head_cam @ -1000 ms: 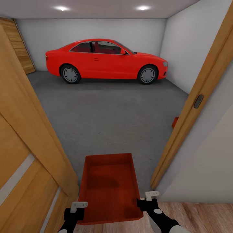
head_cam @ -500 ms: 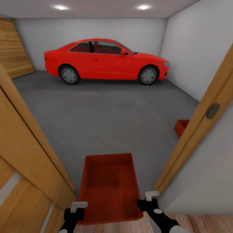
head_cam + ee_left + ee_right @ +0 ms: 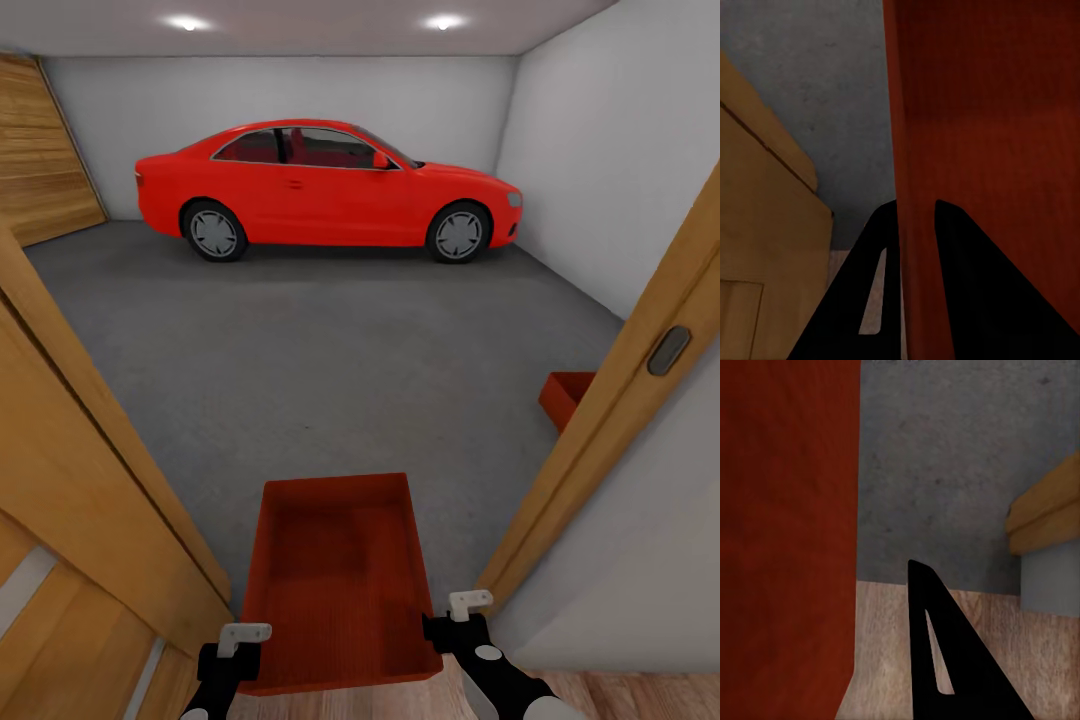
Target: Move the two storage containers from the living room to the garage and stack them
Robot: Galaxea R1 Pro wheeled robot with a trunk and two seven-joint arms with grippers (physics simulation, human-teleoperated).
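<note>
One orange-red storage container [image 3: 340,580] hangs low in front of me in the head view, carried between both grippers in the doorway to the garage. My left gripper [image 3: 236,650] is shut on its left wall; in the left wrist view the black fingers [image 3: 975,300] straddle that wall [image 3: 916,150]. My right gripper [image 3: 455,622] holds the right rim, and one finger [image 3: 945,660] shows beside the container's wall [image 3: 787,540]. The other storage container [image 3: 568,395] sits on the grey concrete floor [image 3: 330,350] at the right, partly hidden by the door frame.
A red car [image 3: 320,185] is parked across the far wall. An open wooden door [image 3: 80,500] stands close on my left, and a wooden door frame [image 3: 610,400] close on my right. Light wood planks [image 3: 620,695] lie under me. A wooden panel [image 3: 40,150] stands at the back left.
The view has advanced through the doorway: door and frame have slid outward, and more of the container on the floor shows. The carried container keeps its place between the grippers.
</note>
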